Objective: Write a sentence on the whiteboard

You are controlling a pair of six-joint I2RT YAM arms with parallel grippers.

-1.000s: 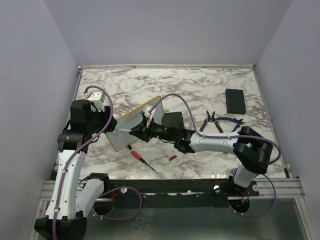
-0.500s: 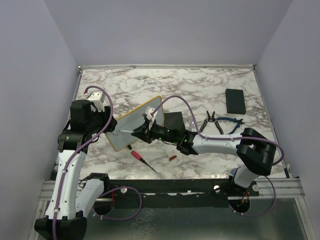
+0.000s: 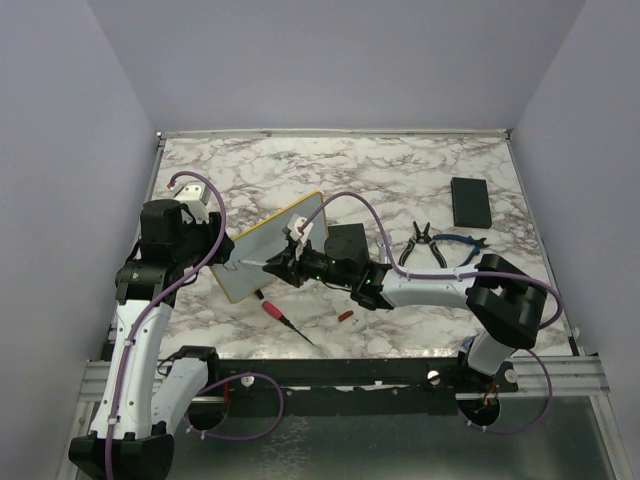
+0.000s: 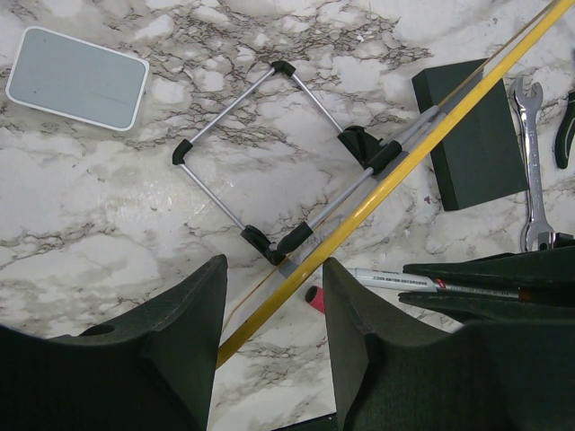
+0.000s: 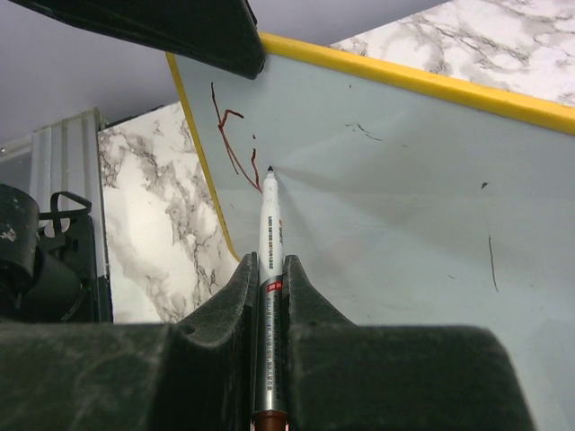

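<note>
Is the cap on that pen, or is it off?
Off. The marker shows a bare dark tip in the right wrist view, against the whiteboard beside reddish strokes.

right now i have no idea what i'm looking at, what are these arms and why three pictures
These are two robot arms bolted to a marble table. The wide picture looks down from above; the other two come from a camera on each wrist. The left hand is part open around the tilted whiteboard's yellow edge. The right hand is shut on a marker, tip at the board beside a few red strokes. Pliers, a red screwdriver and a black slab lie on the table.
</note>
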